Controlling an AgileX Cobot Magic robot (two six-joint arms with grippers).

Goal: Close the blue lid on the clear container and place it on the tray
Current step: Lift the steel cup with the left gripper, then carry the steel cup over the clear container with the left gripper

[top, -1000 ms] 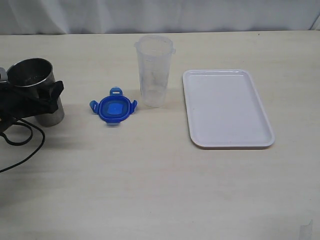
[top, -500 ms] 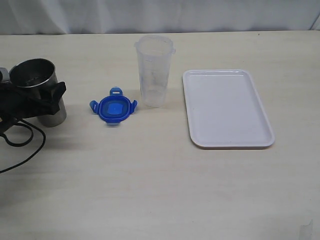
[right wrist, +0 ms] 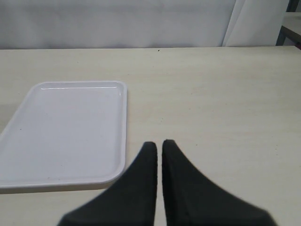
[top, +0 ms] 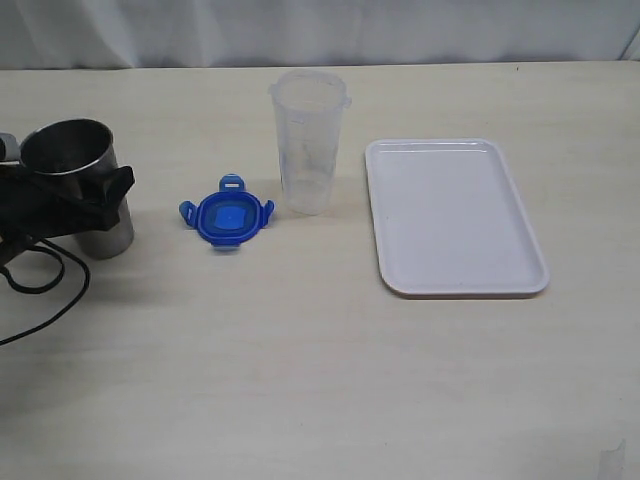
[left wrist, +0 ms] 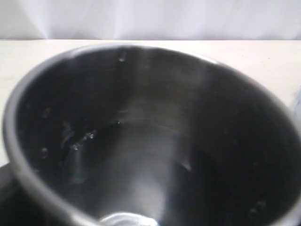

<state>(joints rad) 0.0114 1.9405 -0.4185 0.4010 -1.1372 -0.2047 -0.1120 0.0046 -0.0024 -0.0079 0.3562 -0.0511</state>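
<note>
The blue lid [top: 228, 218] lies flat on the table with its flaps spread, just left of the clear container [top: 308, 140], which stands upright and uncovered. The white tray [top: 455, 215] lies to the container's right with nothing on it. At the far left my left gripper [top: 97, 196] is shut around a grey steel cup [top: 70, 150], well apart from the lid; the cup's dark inside [left wrist: 150, 141] fills the left wrist view. My right gripper [right wrist: 159, 144] is shut on nothing over bare table beside a long edge of the tray [right wrist: 70, 132]. It is outside the exterior view.
A black cable [top: 50, 290] loops on the table under the left arm. A pale curtain runs along the table's far edge. Bare tabletop lies in front of the lid, the container and the tray.
My left gripper has shifted a little to the right, carrying the steel cup with it. The lid, container, tray and right gripper have not moved.
</note>
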